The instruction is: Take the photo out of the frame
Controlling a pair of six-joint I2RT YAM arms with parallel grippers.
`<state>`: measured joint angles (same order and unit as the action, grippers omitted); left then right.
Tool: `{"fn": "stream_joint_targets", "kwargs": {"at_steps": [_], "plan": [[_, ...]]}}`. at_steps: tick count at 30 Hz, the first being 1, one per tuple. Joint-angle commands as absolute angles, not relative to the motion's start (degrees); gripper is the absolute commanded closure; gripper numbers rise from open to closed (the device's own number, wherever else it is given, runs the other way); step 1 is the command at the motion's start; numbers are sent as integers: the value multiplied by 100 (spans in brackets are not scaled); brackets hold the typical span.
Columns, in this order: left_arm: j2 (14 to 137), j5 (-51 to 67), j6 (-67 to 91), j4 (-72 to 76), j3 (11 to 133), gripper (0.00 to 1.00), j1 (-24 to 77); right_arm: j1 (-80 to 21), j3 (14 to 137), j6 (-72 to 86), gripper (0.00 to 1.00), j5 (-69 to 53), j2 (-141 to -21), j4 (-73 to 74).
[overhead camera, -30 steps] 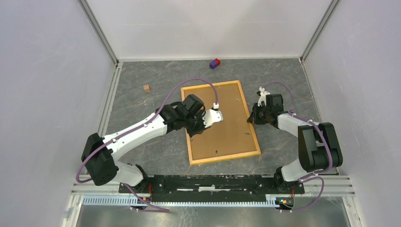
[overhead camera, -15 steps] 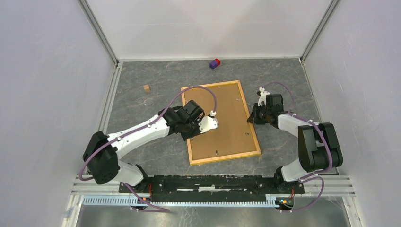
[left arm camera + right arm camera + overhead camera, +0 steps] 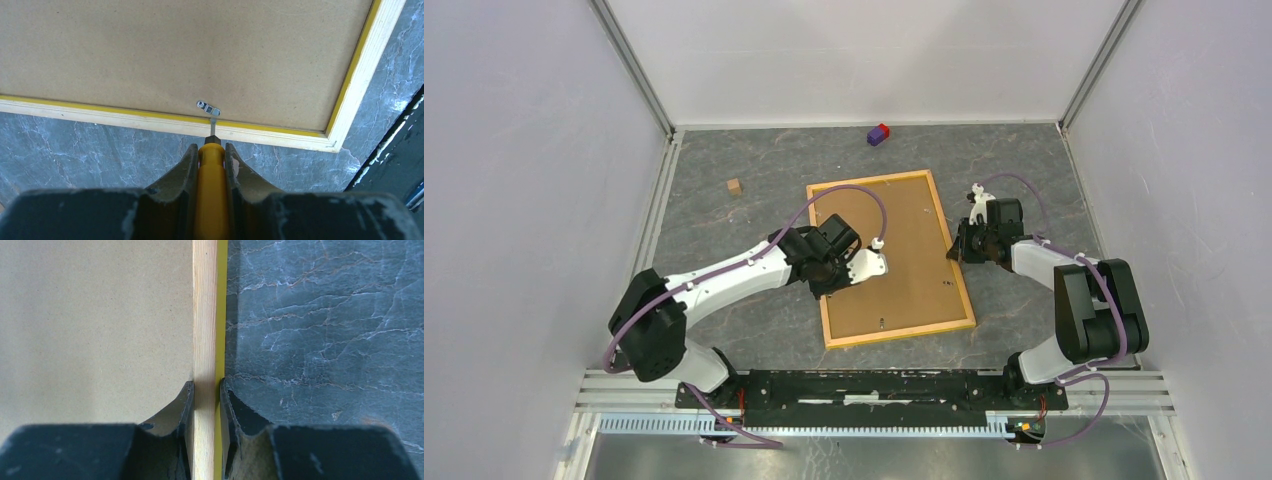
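Against the face-down frame's (image 3: 900, 333) left rail, the left gripper (image 3: 212, 150) pinches a yellow screwdriver (image 3: 212, 195), its tip at a metal clip (image 3: 208, 107). Best to swivel that clip aside gently. The right gripper (image 3: 206, 387) clamps the opposite rail. The photo is presumably hidden beneath the board (image 3: 190, 50).

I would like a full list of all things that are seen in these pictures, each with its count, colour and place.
frame: one, yellow-orange border, lying back up mid-table
board: one, brown, inside the frame
clip: one seen clearly, silver, on the board near the frame's edge, just ahead of the tool's tip
tool: one, yellow handle, metal tip, in the left gripper
cube: one, brown, far left of the table
block: one, purple and red, at the far edge of the table
table: one, grey marbled
left gripper: one, dark, shut on the tool
right gripper: one, dark, shut on the frame's right rail
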<state>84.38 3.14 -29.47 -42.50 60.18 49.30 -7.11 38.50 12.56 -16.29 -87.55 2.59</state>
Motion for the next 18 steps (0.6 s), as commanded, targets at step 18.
{"fn": "stream_joint_targets", "kwargs": {"at_steps": [18], "plan": [[8728, 947, -2606, -3520, 6075, 98, 4949, -819, 3560, 1087, 100, -1388, -9192, 988]]}}
